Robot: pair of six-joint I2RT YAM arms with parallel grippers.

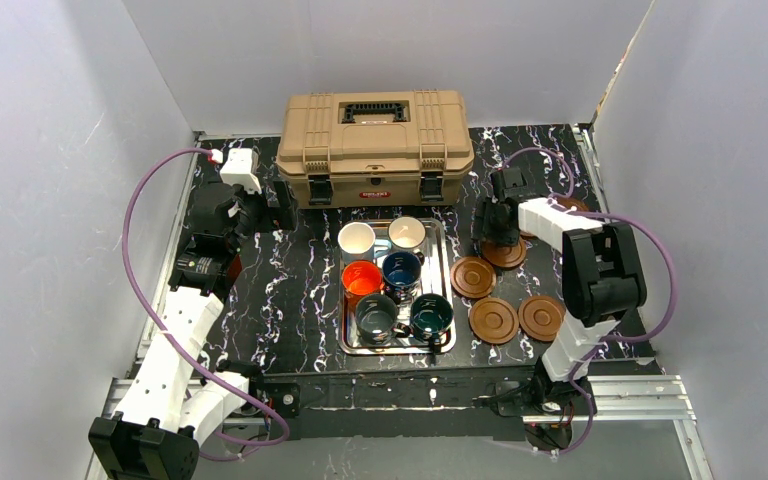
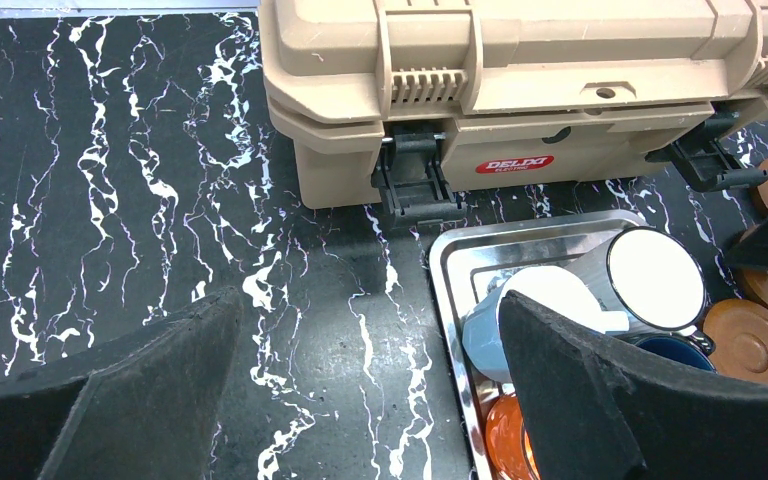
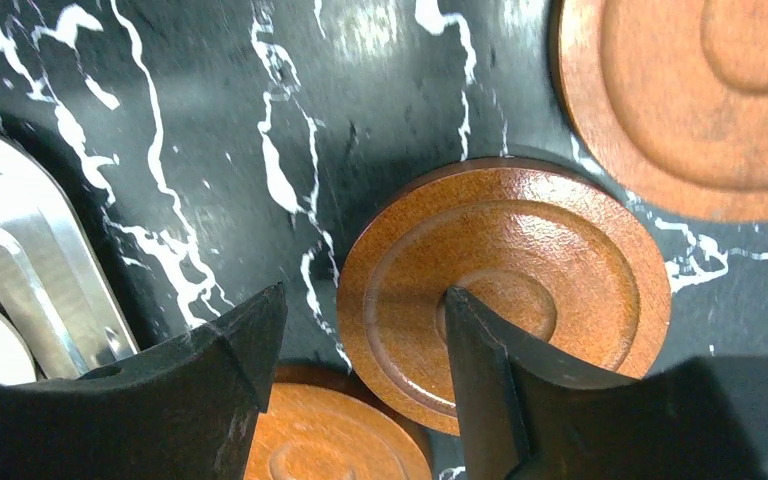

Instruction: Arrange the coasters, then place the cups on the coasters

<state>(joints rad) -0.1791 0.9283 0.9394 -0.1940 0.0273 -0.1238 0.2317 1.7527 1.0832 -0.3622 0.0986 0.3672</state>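
Observation:
Several cups stand in the steel tray (image 1: pixel 444 345): two cream (image 1: pixel 357 238) (image 1: pixel 407 233), orange (image 1: pixel 362 277), navy (image 1: pixel 401 268), grey-green (image 1: pixel 375 315) and teal (image 1: pixel 431 313). Brown coasters lie right of the tray (image 1: pixel 473 277) (image 1: pixel 493 320) (image 1: pixel 541 317). My right gripper (image 3: pixel 360 305) is open low over another coaster (image 3: pixel 560 260), one fingertip (image 3: pixel 460 310) above its centre and the other over bare table; I cannot tell if it touches. My left gripper (image 2: pixel 370 340) hangs open over the table left of the tray, with nothing in it.
A tan toolbox (image 1: pixel 376 145) stands behind the tray, close to both grippers. Another coaster (image 1: pixel 572 204) lies partly hidden behind the right arm. Grey walls close in the table on three sides.

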